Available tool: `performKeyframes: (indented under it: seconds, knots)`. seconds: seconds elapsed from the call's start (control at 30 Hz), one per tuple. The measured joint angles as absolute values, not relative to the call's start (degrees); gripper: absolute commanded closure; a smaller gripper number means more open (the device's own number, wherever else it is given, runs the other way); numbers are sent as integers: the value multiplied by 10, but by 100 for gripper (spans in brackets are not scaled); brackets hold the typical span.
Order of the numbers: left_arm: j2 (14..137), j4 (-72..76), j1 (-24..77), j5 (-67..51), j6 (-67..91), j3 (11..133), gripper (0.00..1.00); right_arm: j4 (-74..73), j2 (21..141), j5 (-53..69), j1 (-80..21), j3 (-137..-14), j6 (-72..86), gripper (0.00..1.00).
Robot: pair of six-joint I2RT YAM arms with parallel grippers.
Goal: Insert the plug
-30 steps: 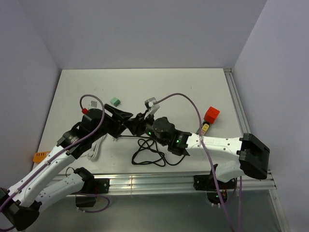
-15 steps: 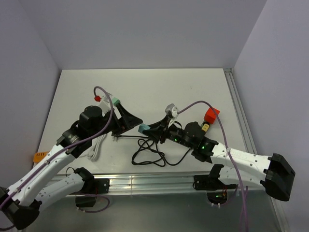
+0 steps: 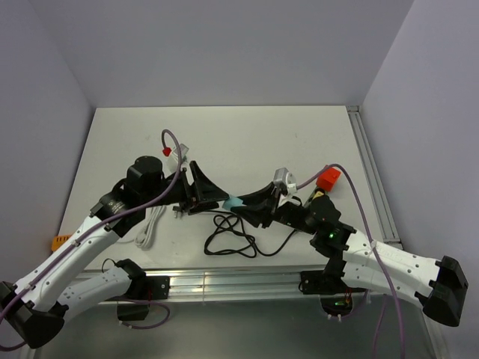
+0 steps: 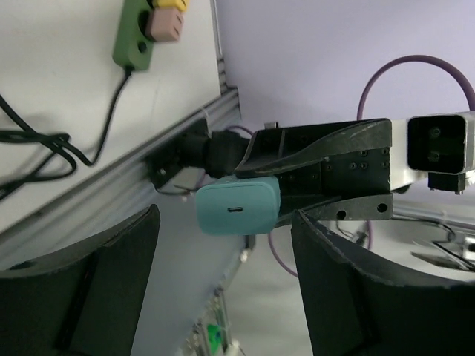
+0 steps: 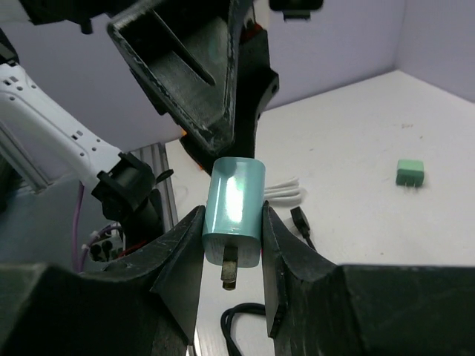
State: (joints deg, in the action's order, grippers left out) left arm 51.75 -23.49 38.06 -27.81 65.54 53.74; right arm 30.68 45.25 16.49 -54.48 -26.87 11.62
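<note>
While the right gripper (image 5: 231, 248) clamps the teal charger (image 5: 234, 208) by its sides, with the metal prongs (image 5: 229, 276) pointing back between the fingers toward the palm, we have the plug up off the table (image 3: 299, 134) and in the air between the two arms. Facing it, the left gripper (image 4: 223, 297) stands spread wide and empty. In its own wrist view its fingers frame the charger's USB face but stay apart from it.

Further out, the green power strip (image 4: 133, 37) lies flat on the table with a pink block (image 4: 165, 24) already seated in it, and a black cord (image 4: 111, 111) trails away from its end.

We judge this to be the carry or hand-across stage, with insertion not yet begun. One option next is for the left fingers to close on the charger body for a regrasp. The other is for the right arm to turn toward the strip. In both cases the prongs must be squared to a free socket and pushed in straight, with the strip kept from sliding.
</note>
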Motion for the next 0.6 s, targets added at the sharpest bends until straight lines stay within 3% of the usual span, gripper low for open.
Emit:
performKeyframes:
  seconds: [0.43, 0.6]
  knots:
    - [509, -247, 381, -406, 763, 526, 32, 258, 414, 213, -554, -269, 75, 100]
    - [500, -256, 381, -430, 793, 520, 31, 247, 413, 222, -569, -269, 67, 100]
